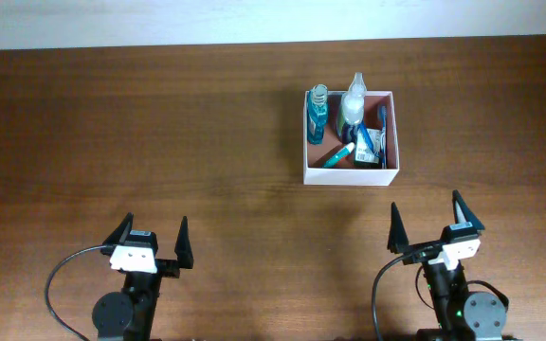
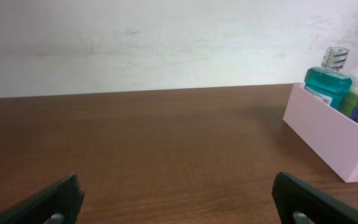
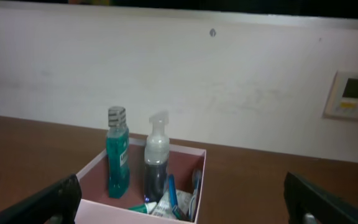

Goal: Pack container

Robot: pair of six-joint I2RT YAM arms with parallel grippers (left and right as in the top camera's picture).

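Overhead: container beyond right fingers.

my overhead looks straight down on the table; both wrist views sit low, facing the wall, sharing the container.

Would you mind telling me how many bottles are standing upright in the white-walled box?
2. A teal liquid-filled plastic bottle stands in the far left corner of the square white-walled box; a clear pump bottle stands just right of it. Smaller ones may be hidden.
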